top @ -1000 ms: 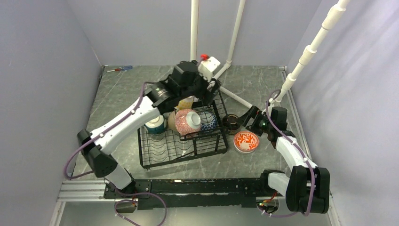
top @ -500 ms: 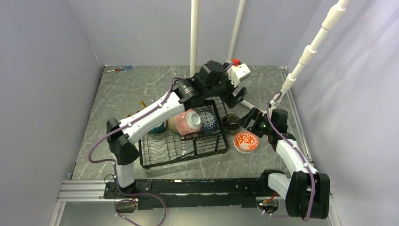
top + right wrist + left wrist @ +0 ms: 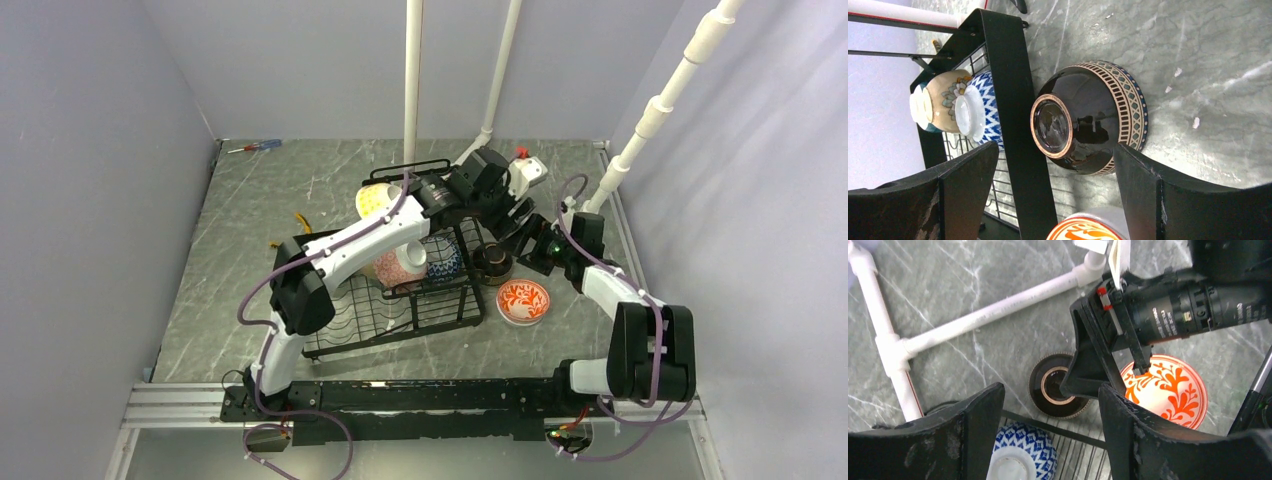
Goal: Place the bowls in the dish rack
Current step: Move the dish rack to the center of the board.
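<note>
A dark brown bowl (image 3: pixel 493 262) (image 3: pixel 1055 387) (image 3: pixel 1093 120) lies upside down on the table just right of the black dish rack (image 3: pixel 345 325) (image 3: pixel 1013 100). My left gripper (image 3: pixel 506 212) (image 3: pixel 1049 395) hovers open above it. My right gripper (image 3: pixel 513 248) (image 3: pixel 1055 150) is open, level with the bowl, one finger (image 3: pixel 1088 365) over it. An orange-patterned bowl (image 3: pixel 523 300) (image 3: pixel 1173 390) sits upright nearby. In the rack are a blue-white bowl (image 3: pixel 446 258) (image 3: pixel 1023 445), a pink bowl (image 3: pixel 400 268) and a yellow dotted bowl (image 3: pixel 373 200).
White pipe legs (image 3: pixel 411 80) (image 3: pixel 988 315) stand on the table behind the rack and brown bowl. A screwdriver (image 3: pixel 255 146) lies at the far left corner. Grey walls close in both sides. A beige flowered bowl (image 3: pixel 943 100) leans next to the blue-white one.
My left arm swung right from over the rack's far end to above the brown bowl, uncovering the yellow bowl. Its jaws narrowed somewhat. The right gripper edged toward the brown bowl.
</note>
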